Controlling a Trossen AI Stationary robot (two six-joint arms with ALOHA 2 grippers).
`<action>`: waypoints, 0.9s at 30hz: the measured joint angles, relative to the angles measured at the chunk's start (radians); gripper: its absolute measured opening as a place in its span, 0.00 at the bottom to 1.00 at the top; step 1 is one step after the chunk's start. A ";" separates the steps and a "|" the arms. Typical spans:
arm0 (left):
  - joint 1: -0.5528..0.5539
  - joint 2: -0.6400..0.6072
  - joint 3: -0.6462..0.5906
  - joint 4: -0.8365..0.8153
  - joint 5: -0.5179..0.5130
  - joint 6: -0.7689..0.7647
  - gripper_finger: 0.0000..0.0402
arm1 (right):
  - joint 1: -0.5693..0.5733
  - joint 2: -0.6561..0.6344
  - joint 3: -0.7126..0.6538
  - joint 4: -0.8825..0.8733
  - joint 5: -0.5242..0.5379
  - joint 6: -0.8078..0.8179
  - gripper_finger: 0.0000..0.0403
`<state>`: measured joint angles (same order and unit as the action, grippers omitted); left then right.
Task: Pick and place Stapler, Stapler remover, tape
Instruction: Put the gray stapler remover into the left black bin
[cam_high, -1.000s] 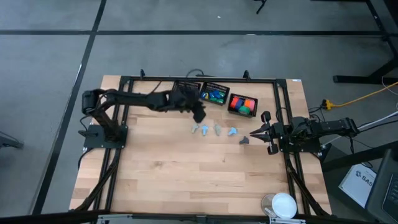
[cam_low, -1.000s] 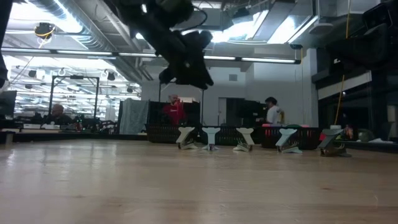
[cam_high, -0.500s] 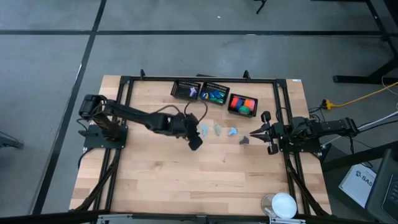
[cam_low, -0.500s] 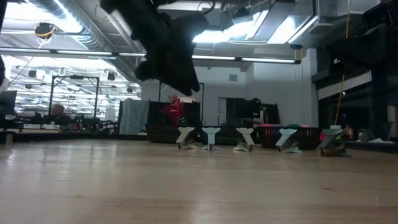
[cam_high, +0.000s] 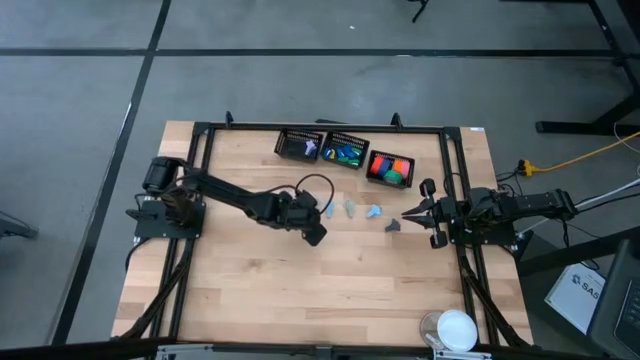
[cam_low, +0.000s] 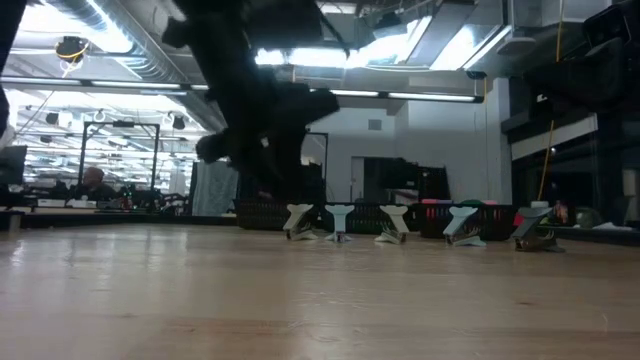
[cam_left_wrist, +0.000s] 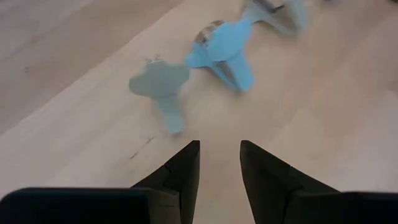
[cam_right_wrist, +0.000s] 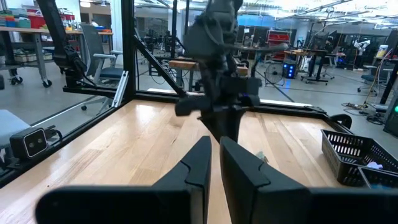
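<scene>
The left claw (cam_high: 316, 232) hangs low over the counter (cam_high: 300, 290), right next to the row of little pastel staple pullers. Its two dark fingers (cam_left_wrist: 180, 171) stand a little apart with nothing between them. In the left wrist view the closest staple puller (cam_left_wrist: 163, 87), a pale grey-green one, lies just in front of the fingers, with a blue one (cam_left_wrist: 222, 53) right behind it. So the step in hand looks like picking up a staple puller.

Next, the left claw needs to go down a bit more, get one finger on each side of the grey-green piece, and squeeze. Then it can carry it to the left basket (cam_high: 300, 146) at the back, which seems to hold one already.

The tape (cam_high: 345, 154) sits in the right basket, along with red and orange pieces.

The right claw (cam_high: 408, 214) waits at the right side of the counter with its fingers closed, holding nothing, close to a dark staple puller (cam_high: 393, 226).
</scene>
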<state>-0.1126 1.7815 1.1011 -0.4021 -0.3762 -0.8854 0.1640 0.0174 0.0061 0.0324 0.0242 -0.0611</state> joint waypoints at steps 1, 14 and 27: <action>0.008 0.008 0.000 0.000 0.011 -0.001 0.28 | 0.000 0.000 0.000 0.000 0.000 0.000 0.10; 0.083 0.056 0.000 0.000 0.004 0.059 0.41 | 0.000 0.000 0.000 0.000 0.000 0.000 0.10; 0.104 0.147 0.001 0.085 -0.029 0.070 0.47 | 0.000 0.000 0.000 0.000 -0.001 0.000 0.10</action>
<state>-0.0084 1.9289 1.1021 -0.3168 -0.4050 -0.8150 0.1640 0.0174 0.0059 0.0322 0.0235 -0.0609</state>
